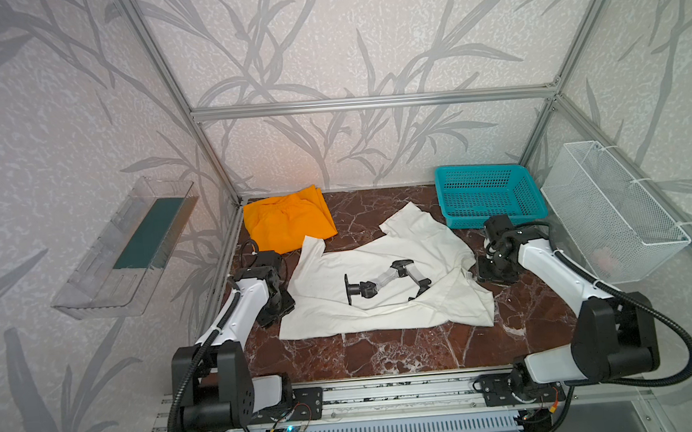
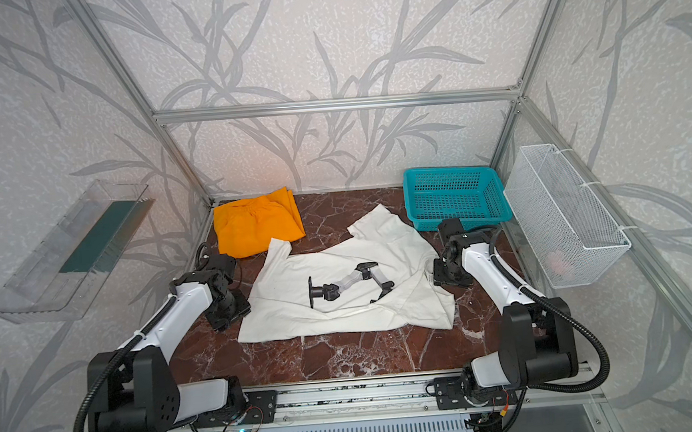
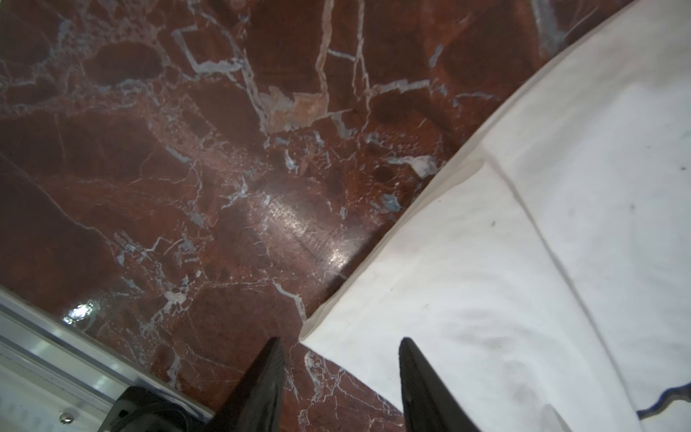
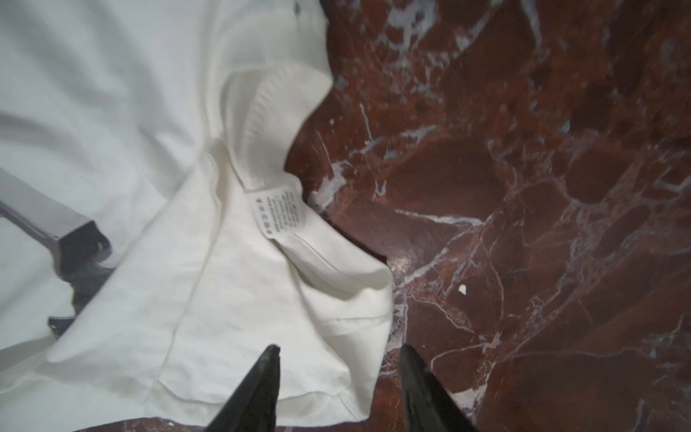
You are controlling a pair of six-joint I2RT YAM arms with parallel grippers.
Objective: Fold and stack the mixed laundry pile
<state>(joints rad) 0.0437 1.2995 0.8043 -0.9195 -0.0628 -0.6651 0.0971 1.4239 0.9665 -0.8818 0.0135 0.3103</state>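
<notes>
Red-brown marble counter carries both garments. White shirt lies spread across the middle, print up. Orange trousers lie in the far left corner, just beside one sleeve. Left claw hovers at the shirt's left edge, jaws apart and empty. Right claw is over the right edge by the label, also parted and holding nothing, near a teal basket.
</notes>
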